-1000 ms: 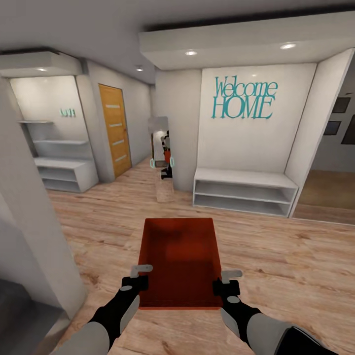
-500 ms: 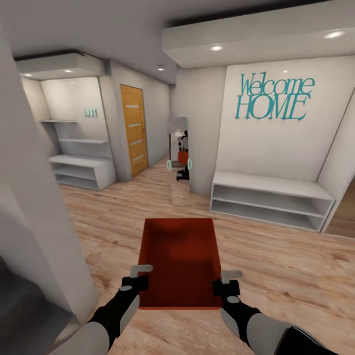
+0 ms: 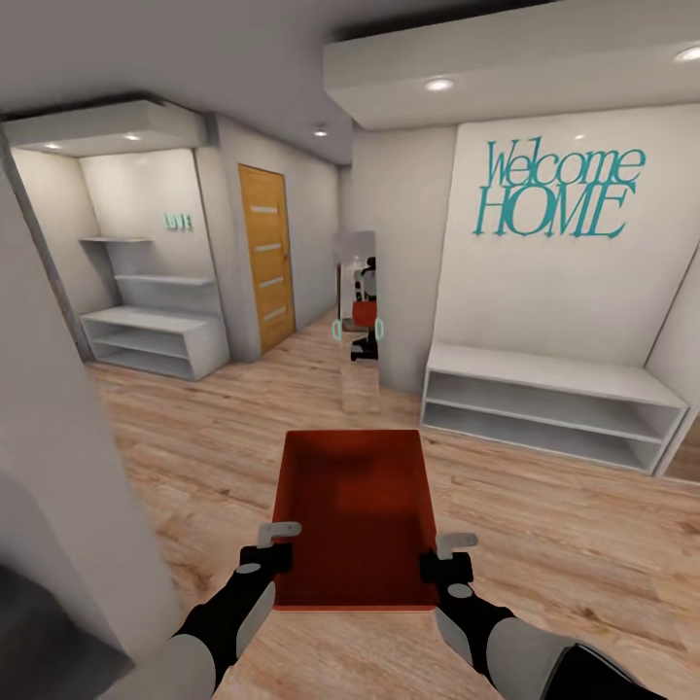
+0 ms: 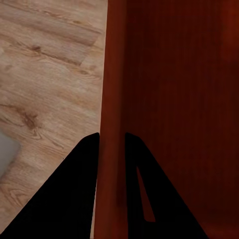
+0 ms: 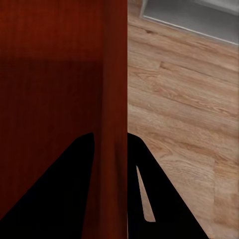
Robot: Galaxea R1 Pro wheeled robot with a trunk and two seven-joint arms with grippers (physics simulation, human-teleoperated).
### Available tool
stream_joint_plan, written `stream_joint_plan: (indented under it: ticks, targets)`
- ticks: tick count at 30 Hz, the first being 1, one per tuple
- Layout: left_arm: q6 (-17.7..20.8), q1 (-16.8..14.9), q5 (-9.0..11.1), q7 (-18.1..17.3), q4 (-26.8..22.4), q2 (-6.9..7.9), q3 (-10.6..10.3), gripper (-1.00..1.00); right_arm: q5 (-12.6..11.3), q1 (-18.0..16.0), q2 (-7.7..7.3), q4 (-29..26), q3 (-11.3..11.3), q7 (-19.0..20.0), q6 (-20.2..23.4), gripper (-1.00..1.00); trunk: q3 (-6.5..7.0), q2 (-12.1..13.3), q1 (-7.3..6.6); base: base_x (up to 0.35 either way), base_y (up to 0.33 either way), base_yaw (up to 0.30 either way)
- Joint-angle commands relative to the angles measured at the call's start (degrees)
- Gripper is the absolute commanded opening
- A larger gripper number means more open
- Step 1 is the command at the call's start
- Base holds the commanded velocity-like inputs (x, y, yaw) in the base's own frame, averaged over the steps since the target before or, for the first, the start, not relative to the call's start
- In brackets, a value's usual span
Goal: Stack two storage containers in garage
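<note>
An orange-red storage container (image 3: 352, 515), open-topped and empty, hangs level in front of me above a light wood plank floor (image 3: 544, 544). My left gripper (image 3: 275, 556) is shut on its left wall near the close corner, and the left wrist view shows that wall (image 4: 112, 124) pinched between the two black fingers (image 4: 74, 199). On the opposite side my right gripper (image 3: 445, 564) is shut on the right wall (image 5: 115, 99), likewise clamped between its fingers (image 5: 149, 199).
A grey wall corner (image 3: 68, 525) stands close on my left. Ahead, a low white shelf bench (image 3: 544, 403) sits under a "Welcome HOME" sign (image 3: 559, 190). A tall mirror (image 3: 356, 306), an orange door (image 3: 265, 255) and white shelving (image 3: 151, 326) lie farther back, with open floor between.
The whole scene has slid rightward in the picture, so the camera has turned left. The container and both grippers keep the same place in the view.
</note>
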Motion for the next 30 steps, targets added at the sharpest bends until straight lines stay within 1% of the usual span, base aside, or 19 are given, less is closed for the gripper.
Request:
stream_joint_plan:
  ticks: [1, 30]
  targets:
    - [0.43, -0.03, 0.25, 1.12, -0.05, 0.29, 0.66, -1.0, -0.38, -0.08, -0.49, -0.05, -3.72, -0.16, -0.59, -1.0, -0.11, -0.1, 0.06, 0.322, 0.0, 0.0]
    - [0.43, -0.03, 0.25, 1.12, -0.05, 0.29, 0.65, -1.0, -0.38, -0.08, -0.52, -0.05, -3.74, -0.16, -0.59, -1.0, -0.11, -0.1, 0.06, 0.322, 0.0, 0.0]
